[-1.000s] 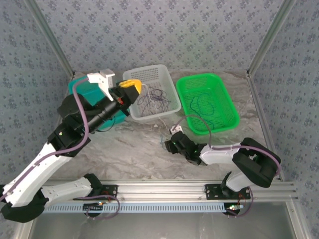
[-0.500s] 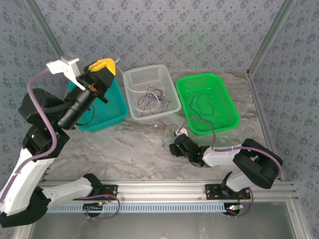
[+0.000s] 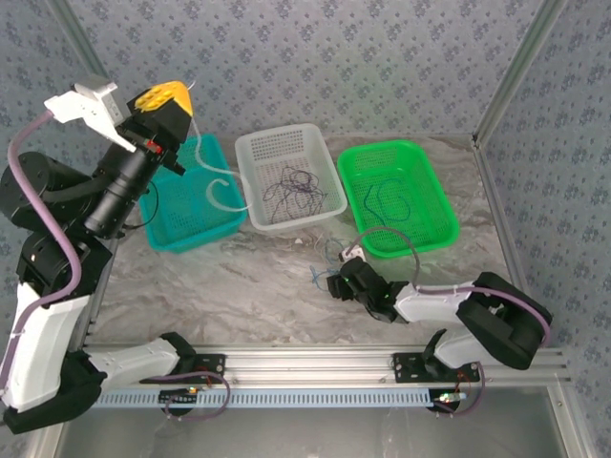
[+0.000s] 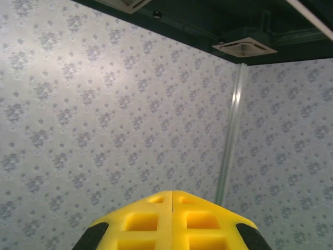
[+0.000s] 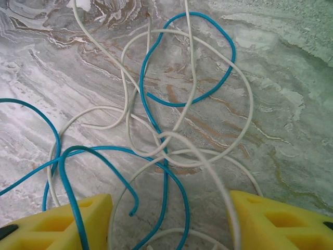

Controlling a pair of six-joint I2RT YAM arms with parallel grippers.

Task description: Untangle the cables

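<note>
The right gripper [image 5: 169,211] lies low on the desk [image 3: 220,286], and its jaws stand well open with nothing pinched between them. The tangle of blue and cream cables [image 5: 164,138] lies flat on the marble directly in front of these jaws. Some strands run back into the gap between the two yellow fingers, but they are loose there and not clamped. The tangle has no single long axis. It is a heap of crossing loops, and the knot-like crossing sits just ahead of the middle of the gap. One blue loop spreads further away, and cream loops go around it. In my judgement the right arm is clearly the nearer one for this tangle. The difficulty is to close on only one strand, because blue and cream cross each other at the same place.

The left gripper [image 3: 162,100] is raised high at the far left, and its jaws are closed together. A pale cream cable [image 3: 227,174] seems to hang from it, curving down over the teal basket [image 3: 172,234] toward the white basket [image 3: 250,153]. I cannot see the pinch itself in the wrist view. Dark cables [image 3: 291,186] lie inside the white basket. A dark blue cable [image 3: 372,200] lies in the green basket [image 3: 444,229], just beyond the right gripper.
</note>
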